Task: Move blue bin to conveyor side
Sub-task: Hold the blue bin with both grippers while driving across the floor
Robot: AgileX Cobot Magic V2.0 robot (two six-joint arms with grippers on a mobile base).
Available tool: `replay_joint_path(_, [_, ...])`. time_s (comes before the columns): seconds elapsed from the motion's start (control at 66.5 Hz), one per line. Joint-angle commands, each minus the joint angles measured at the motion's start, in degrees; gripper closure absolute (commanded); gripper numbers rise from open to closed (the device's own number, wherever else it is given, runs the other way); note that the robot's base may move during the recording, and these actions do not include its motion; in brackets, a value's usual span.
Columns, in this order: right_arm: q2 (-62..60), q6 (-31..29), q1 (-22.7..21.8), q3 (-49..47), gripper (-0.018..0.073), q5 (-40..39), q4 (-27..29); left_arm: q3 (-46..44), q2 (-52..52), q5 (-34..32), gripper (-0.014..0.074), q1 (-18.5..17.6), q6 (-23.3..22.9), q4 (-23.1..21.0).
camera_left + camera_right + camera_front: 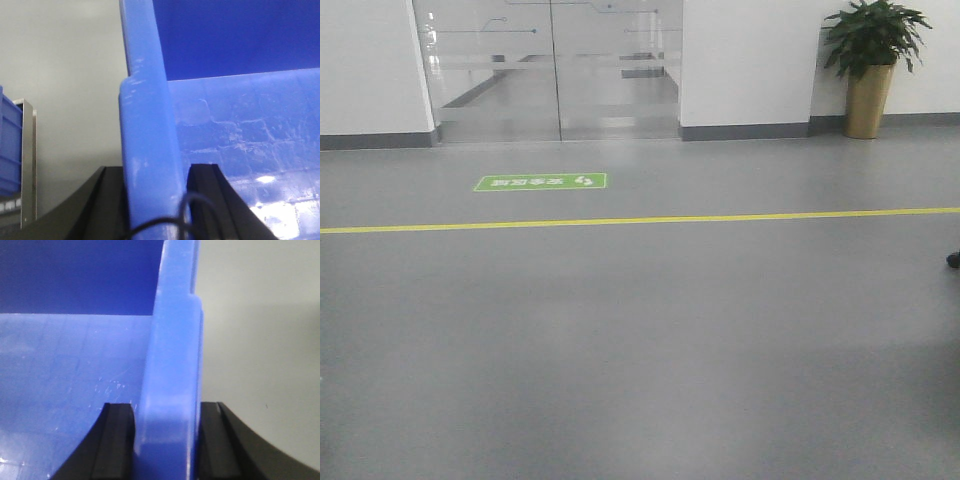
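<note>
Bin [240, 130] rim wedged in both grippers, hall floor [640, 380] ahead.
The left gripper [157, 172] and right gripper [165, 410] each straddled a rim, one finger inside the bin, one outside. A second bin [9, 145] sat left on a rack [27, 160]. Ahead, a sign [541, 182] lay between line [640, 220] and doors [555, 70]; a plant [873, 40] stood right.
</note>
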Motion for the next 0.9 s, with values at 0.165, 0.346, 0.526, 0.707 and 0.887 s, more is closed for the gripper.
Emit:
replay_joint_path(0.165, [-1.12,-1.10,-0.06,-1.25,0.0638,-5.61,-1.90,-1.05,-1.19,-4.64,0.0612,-0.37,1.06,0.11])
replay_joint_path(0.346, [-1.12,-1.10,-0.06,-1.25,0.0638,-5.61,-1.90,-1.05,-1.19,-4.64,0.0612,-0.37,1.06,0.11])
replay_joint_path(0.526, [-1.12,-1.10,-0.06,-1.25,0.0638,-5.61,-1.90,-1.05,-1.19,-4.64,0.0612,-0.37,1.06,0.34])
replay_joint_path(0.707, [-1.00,-1.10,-0.06,-1.25,0.0638,-5.82,-1.90,-1.05,-1.19,-4.64,0.0612,-0.37,1.06,0.34])
replay_joint_path(0.887, [-1.00,-1.10,-0.06,-1.25,0.0638,-5.89,-1.90,-1.05,-1.19,-4.64,0.0612,-0.37,1.06,0.34])
